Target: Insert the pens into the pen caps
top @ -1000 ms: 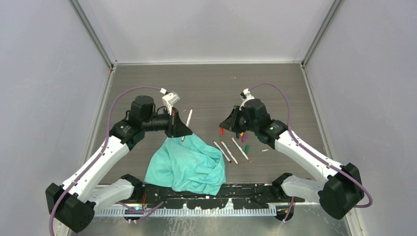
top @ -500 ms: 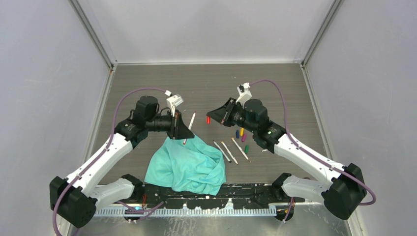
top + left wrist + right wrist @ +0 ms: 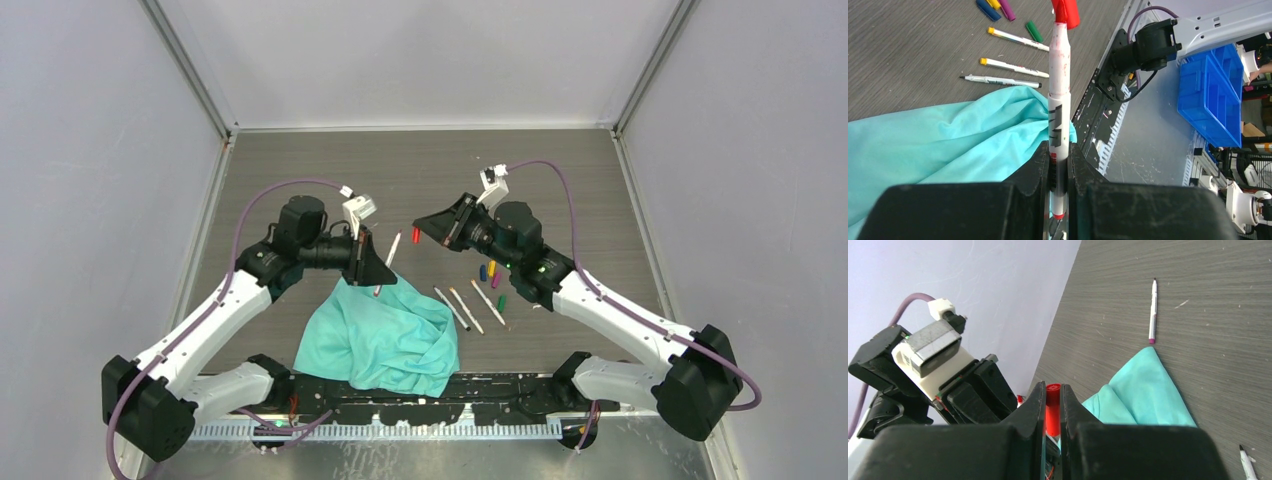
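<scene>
My left gripper is shut on a white-barrelled pen and holds it above the teal cloth, red tip pointing to the right arm. My right gripper is shut on the red cap and holds it in the air close to that tip, slightly apart. Three pens lie on the table. The blue, yellow, purple and green caps lie beside them. Another pen lies near the cloth's corner.
A crumpled teal cloth lies at the near middle of the table. Metal rails and grey walls bound the dark wood-grain tabletop. A blue bin stands off the table.
My right gripper has lifted the red cap from the cap group and carried it left toward the held pen's tip. My left gripper has shifted slightly right with the pen.
</scene>
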